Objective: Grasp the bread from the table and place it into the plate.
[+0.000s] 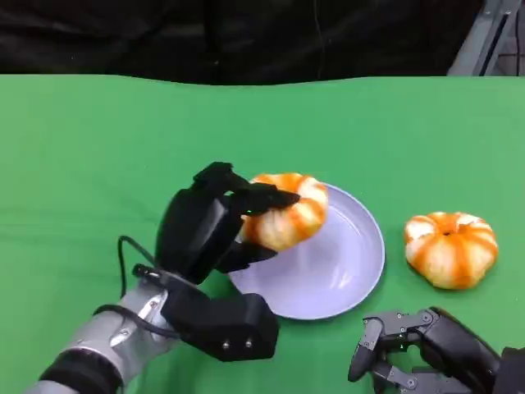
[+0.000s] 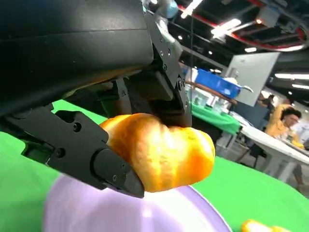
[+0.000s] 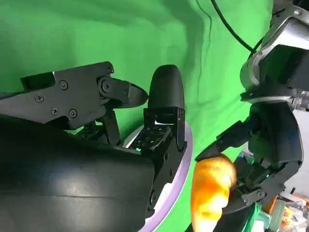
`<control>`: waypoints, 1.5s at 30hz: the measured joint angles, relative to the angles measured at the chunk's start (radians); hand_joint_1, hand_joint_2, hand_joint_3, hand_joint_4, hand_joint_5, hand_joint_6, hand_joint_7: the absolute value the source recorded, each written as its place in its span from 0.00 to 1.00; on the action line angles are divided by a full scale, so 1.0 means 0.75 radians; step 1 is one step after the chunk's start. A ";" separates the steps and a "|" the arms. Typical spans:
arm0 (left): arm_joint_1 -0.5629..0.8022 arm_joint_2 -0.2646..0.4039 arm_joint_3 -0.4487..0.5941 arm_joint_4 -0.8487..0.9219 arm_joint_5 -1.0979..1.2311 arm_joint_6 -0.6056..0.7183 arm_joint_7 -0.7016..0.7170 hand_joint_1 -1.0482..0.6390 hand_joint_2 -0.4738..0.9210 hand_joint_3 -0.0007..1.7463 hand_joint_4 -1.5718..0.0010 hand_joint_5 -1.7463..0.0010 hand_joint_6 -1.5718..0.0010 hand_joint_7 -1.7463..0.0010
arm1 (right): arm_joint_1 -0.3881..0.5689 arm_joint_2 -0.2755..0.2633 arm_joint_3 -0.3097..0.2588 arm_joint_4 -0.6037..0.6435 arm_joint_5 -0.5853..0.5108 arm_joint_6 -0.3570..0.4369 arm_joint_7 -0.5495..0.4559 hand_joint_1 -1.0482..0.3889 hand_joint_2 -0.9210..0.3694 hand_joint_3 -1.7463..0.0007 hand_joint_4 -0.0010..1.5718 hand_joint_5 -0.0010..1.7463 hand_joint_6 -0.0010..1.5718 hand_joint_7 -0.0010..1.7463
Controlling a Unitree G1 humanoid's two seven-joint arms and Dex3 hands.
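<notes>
Nearest the head camera, at the lower right edge of the table, the right hand [image 1: 410,349] rests low over the green cloth with its fingers apart and nothing in them. Its own wrist view shows those black fingers [image 3: 164,96] spread in front of the plate's rim.

Up from there, the bread [image 1: 287,209], a round golden-orange loaf with pale stripes, sits in the grip of the left hand [image 1: 209,226]. Fingers [image 1: 258,197] wrap over its top and the thumb comes in from below, so the loaf is clamped between them. It hangs over the left part of the plate [image 1: 344,271], above the lavender surface; the left wrist view shows the bread [image 2: 161,154] pinched between black fingertips [image 2: 113,169] with the plate [image 2: 87,208] right beneath it, though whether the underside touches the dish cannot be told. The right wrist view catches the same loaf [image 3: 212,191] held by the left hand [image 3: 270,145] beyond the plate's [image 3: 181,169] edge.

Right of the plate, apart from it, a second striped bread [image 1: 451,249] lies on the green tablecloth [image 1: 98,148]. Behind the table runs a dark backdrop. The left wrist view looks out to other tables, a blue bin [image 2: 215,82] and a seated person [image 2: 285,123] in yellow.
</notes>
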 measured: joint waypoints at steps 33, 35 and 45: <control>-0.178 -0.124 -0.034 0.328 -0.031 0.029 -0.257 0.57 0.94 0.00 0.54 0.57 0.32 0.99 | -0.001 0.000 0.011 0.000 -0.021 -0.013 -0.024 0.70 0.01 0.71 0.44 0.91 0.50 0.61; -0.190 -0.132 -0.033 0.344 -0.031 0.031 -0.266 0.57 0.94 0.00 0.54 0.57 0.32 0.99 | -0.001 0.001 0.011 0.000 -0.021 -0.013 -0.024 0.70 0.01 0.71 0.44 0.91 0.50 0.61; -0.199 -0.135 -0.029 0.350 -0.032 0.031 -0.273 0.57 0.94 0.00 0.53 0.59 0.31 1.00 | -0.001 0.001 0.011 -0.001 -0.021 -0.013 -0.024 0.70 0.01 0.71 0.44 0.91 0.50 0.61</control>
